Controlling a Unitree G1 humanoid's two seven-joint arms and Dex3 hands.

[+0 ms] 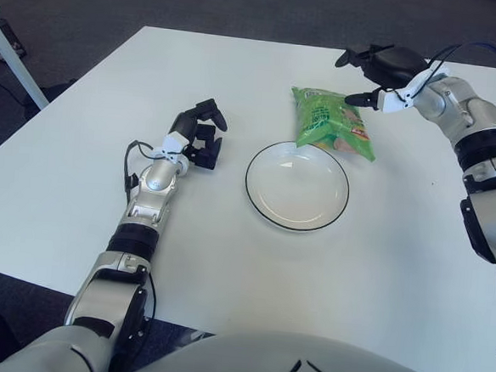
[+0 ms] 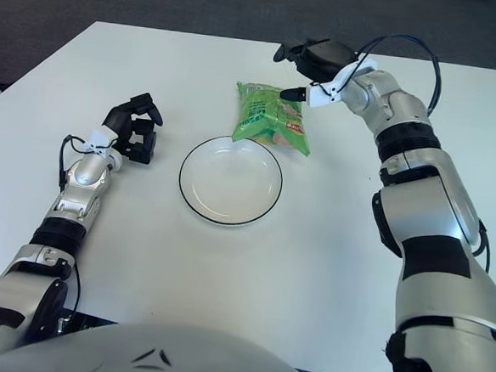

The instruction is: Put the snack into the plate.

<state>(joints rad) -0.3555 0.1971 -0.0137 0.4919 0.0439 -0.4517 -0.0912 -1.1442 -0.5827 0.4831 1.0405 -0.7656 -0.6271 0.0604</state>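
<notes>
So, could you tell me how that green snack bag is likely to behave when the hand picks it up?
The snack bag looks like a puffy, crinkled foil pouch, so it is probably light and will likely flex or sag when gripped at one edge. Its glossy film may be slippery for the right hand, open above its far end. Lying flat beside the plate, it seems unlikely to roll.

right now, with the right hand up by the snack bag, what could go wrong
The right hand is open above the far end of the green snack bag, not gripping it; closing this near the edge may pinch only loose film and let it slip. The bag's near edge overlaps the plate rim, so dragging could shove the plate. The left hand, left of the plate, is not steadying it.
</notes>
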